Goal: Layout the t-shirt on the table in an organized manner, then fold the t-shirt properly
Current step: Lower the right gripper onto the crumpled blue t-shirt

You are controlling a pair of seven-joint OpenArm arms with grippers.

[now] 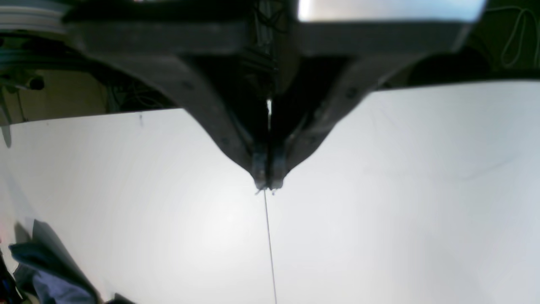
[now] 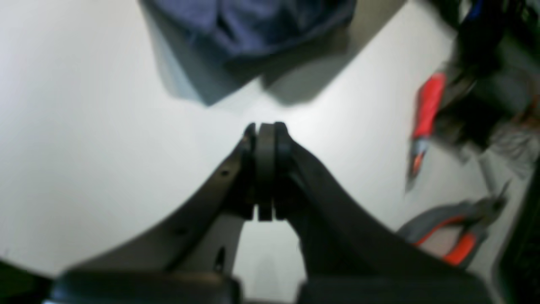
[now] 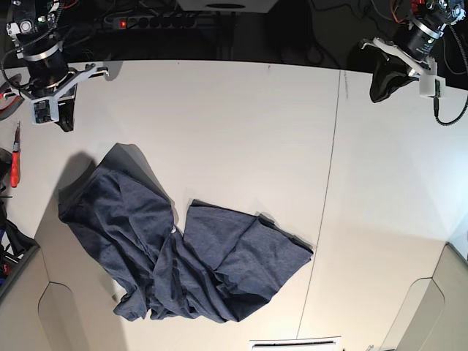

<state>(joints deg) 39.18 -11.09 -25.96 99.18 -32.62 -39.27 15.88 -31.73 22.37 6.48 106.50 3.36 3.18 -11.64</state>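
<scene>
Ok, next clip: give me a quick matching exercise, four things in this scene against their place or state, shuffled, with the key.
Things:
1. t-shirt
2. left pincer
3. red-handled tool
4. table seam

Place or state:
A. shut, holding nothing, above the seam
B. thin dark line across the white table
C. crumpled near the front edge
D. at the table's edge on the right arm's side

Pairs: 1-C, 2-A, 3-D, 4-B

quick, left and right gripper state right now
left gripper: closed, holding nothing
right gripper: closed, holding nothing; t-shirt lies apart on the table
</scene>
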